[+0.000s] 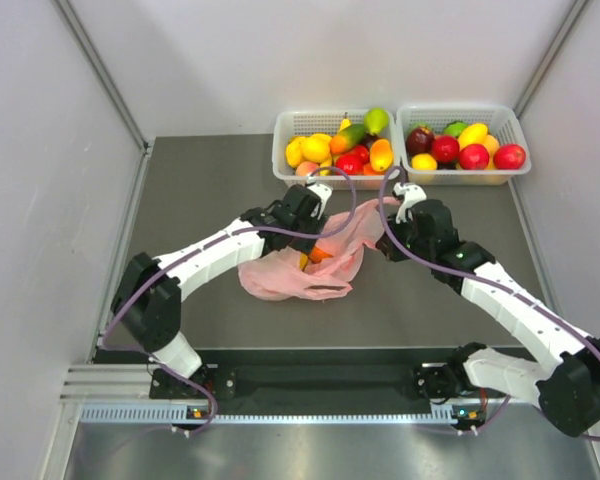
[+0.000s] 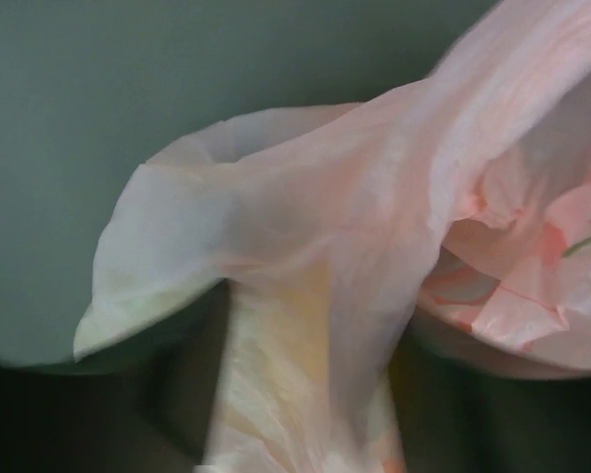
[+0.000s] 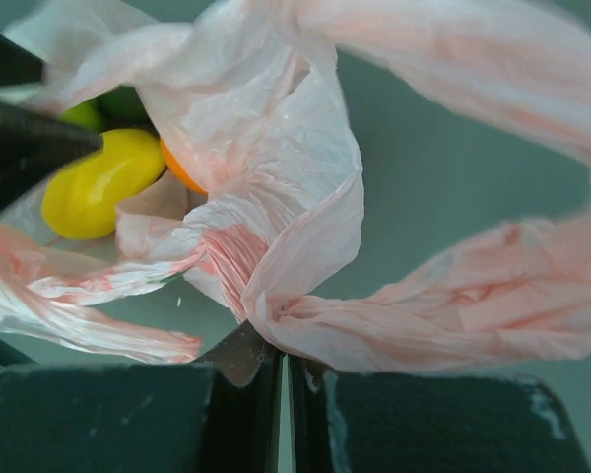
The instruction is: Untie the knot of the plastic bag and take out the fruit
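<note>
Right end effector (image 3: 281,379) pinches shut on 1 plastic bag (image 3: 276,197) showing 3 fruit (image 3: 103,182); left end effector (image 1: 318,200) not gripping anything yet.

Pink plastic bag (image 1: 280,277), fruit (image 3: 102,183) apparently inside

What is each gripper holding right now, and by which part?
Right gripper pinches the plastic bag by a bunched fold of its film. Left gripper: not gripping anything yet.

The plastic bag (image 1: 280,278) (fruit (image 3: 98,182) inside) lies before two baskets (image 1: 282,146).
</note>
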Motion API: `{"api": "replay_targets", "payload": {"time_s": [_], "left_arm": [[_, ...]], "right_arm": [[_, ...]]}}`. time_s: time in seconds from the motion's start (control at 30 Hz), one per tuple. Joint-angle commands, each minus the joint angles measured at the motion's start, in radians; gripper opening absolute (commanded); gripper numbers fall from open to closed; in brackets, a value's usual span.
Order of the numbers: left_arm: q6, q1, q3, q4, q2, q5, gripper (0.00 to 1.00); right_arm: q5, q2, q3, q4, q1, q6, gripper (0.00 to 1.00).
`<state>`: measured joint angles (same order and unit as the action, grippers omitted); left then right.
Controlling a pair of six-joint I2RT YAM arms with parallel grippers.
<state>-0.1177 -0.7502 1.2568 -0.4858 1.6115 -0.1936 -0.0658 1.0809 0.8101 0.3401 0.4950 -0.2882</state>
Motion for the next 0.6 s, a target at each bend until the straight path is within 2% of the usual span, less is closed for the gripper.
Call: {"api": "replay_targets", "payload": {"time_s": [0.0, 0.03, 0.07, 0.1, 0.3, 0.4, 0.57], "left_arm": [[0.035, -0.001, 0.038, 0.036, 0.004, -0.092, 0.5], [0.033, -0.003, 0.039, 0.036, 0.001, -0.11, 0.34], [0.03, -0.003, 0.039, 0.038, -0.005, -0.13, 0.14], [0.021, -0.001, 0.036, 0.039, -0.015, -0.18, 0.0], [0.018, 0.002, 0.038, 0.073, -0.226, -0.279, 0.0], [0.018, 0.002, 0.053, 0.087, -0.329, -0.265, 0.0], [-0.023, 0.002, 0.098, 0.021, -0.416, -0.23, 0.0]], "right_arm": [[-0.032, -0.036, 0.04, -0.007, -0.001, 0.009, 0.0], [-0.029, -0.036, 0.04, -0.007, 0.0, 0.006, 0.0], [-0.026, -0.035, 0.038, -0.006, 0.001, 0.001, 0.0], [-0.02, -0.033, 0.037, -0.001, 0.001, -0.003, 0.0], [0.104, 0.0, 0.034, 0.039, 0.002, -0.032, 0.0], [0.197, 0.031, 0.037, 0.063, -0.001, -0.06, 0.0], [0.273, 0.094, 0.067, 0.077, -0.016, -0.085, 0.0]]}}
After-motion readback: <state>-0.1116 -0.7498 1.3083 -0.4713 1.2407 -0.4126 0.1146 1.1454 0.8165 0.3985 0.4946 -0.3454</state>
